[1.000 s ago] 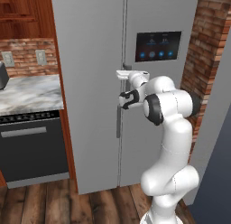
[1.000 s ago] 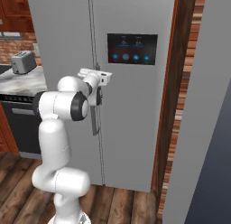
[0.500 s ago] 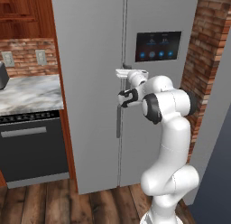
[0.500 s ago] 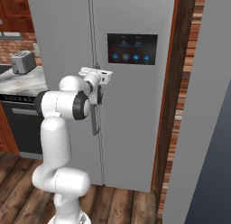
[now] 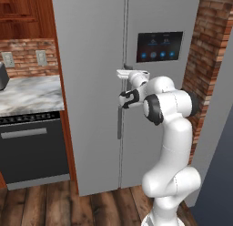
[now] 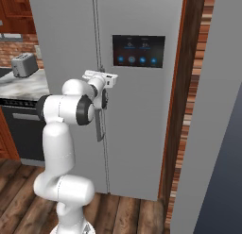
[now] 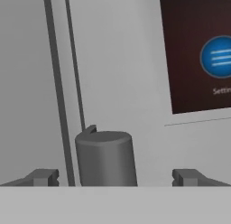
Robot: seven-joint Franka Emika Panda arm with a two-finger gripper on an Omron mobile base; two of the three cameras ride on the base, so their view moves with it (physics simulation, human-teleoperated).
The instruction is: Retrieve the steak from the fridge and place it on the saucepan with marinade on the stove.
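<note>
You have the fridge (image 5: 91, 61) shut in front of you, both doors closed along the seam at centre frame, so nothing behind them can be reached. In the hand view the handle (image 7: 106, 157) stands at bottom centre between the two wide-spread fingertips (image 7: 43, 177), with clear gaps on both sides of it. In the left base view the counter (image 5: 27, 90) and dishwasher (image 5: 32, 150) block the left of the frame, while the brick wall (image 5: 207, 52) closes the right edge.
</note>
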